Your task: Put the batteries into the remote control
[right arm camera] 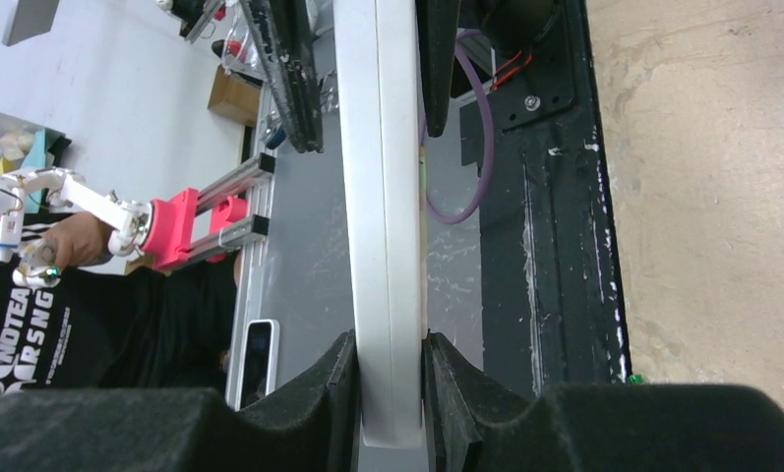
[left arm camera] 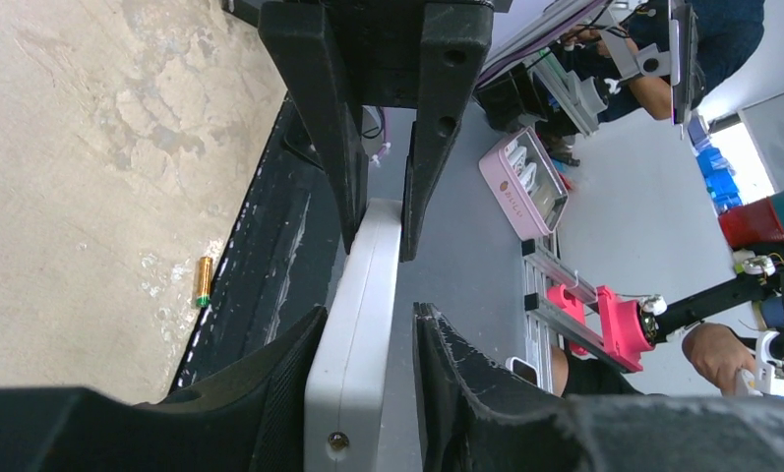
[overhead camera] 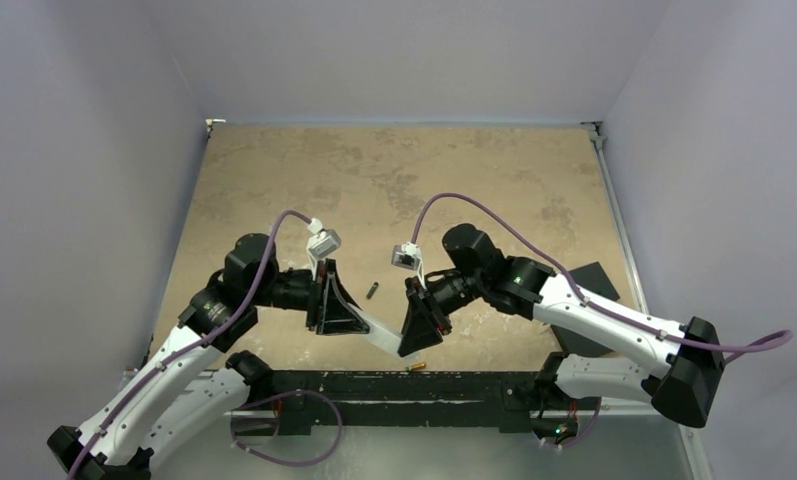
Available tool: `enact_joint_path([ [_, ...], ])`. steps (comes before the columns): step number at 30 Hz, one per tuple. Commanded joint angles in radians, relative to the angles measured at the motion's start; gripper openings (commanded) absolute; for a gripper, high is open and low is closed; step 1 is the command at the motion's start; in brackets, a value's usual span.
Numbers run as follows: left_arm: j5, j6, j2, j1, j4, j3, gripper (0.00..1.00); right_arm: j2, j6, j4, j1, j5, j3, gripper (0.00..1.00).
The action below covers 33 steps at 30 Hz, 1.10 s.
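remote control (overhead camera: 384,337) is off the table (overhead camera: 394,170), hanging as a bridge between the two pincers, long axis roughly 10-to-4 o'clock in the top view

right gripper (overhead camera: 412,346) has the 4 o'clock end. Its wrist view shows both pads tight on the white body, jaws narrow and clamped

left gripper (left arm camera: 368,317) is around the 10 o'clock end, jaws narrow. One pad sits on the remote, but a sliver of daylight shows at the other, so I can't tell if it's really clamping or just cradling

batteries are both loose on the table:
- dark battery (overhead camera: 372,291) at 12 o'clock of the remote, in the gap between the two wrists, touching nothing
- gold battery (overhead camera: 415,368) at 6 o'clock of the right gripper, right against the black base rail (overhead camera: 394,385) at the near edge. The left wrist view shows it lying along the rail

surface is a tan, mottled, stone-look top with a thin metal trim at its far and right edges. Plain pale grey-lilac walls (overhead camera: 84,150) close it in at 9, 12 and 3 o'clock

black pad (overhead camera: 596,278) sits at 3 o'clock, partly hidden under the right arm

past the near edge the wrist cams pick up the room: grey tabletop, an open pink case (left arm camera: 525,187), and a person in a black printed T-shirt (right arm camera: 92,334) holding a pink-and-white handle rig
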Motion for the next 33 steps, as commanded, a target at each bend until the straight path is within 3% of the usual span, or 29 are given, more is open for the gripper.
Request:
enact_joint_path([
  [1, 0.043, 0.041, -0.01, 0.005, -0.002, 0.001, 0.35, -0.007, -0.018, 0.004, -0.007, -0.027, 0.048, 0.0],
  [12, 0.049, 0.033, -0.014, 0.005, 0.007, -0.017, 0.2, 0.005, -0.032, -0.026, -0.007, -0.022, 0.072, 0.0],
  [16, 0.059, 0.027, -0.014, 0.005, 0.016, -0.019, 0.0, 0.016, -0.054, -0.062, -0.007, -0.013, 0.096, 0.0],
  [20, 0.056, 0.025, -0.014, 0.005, 0.018, -0.022, 0.0, 0.02, -0.069, -0.09, -0.007, 0.006, 0.12, 0.0],
  [23, 0.02, 0.005, -0.013, 0.005, 0.026, -0.031, 0.0, 0.013, -0.081, -0.107, -0.007, 0.037, 0.131, 0.14],
  [27, -0.019, -0.048, -0.018, 0.005, 0.08, -0.058, 0.0, -0.014, -0.079, -0.114, -0.007, 0.094, 0.128, 0.42],
  [33, -0.095, -0.099, -0.036, 0.005, 0.131, -0.063, 0.0, -0.086, 0.0, -0.082, -0.007, 0.223, 0.07, 0.56],
])
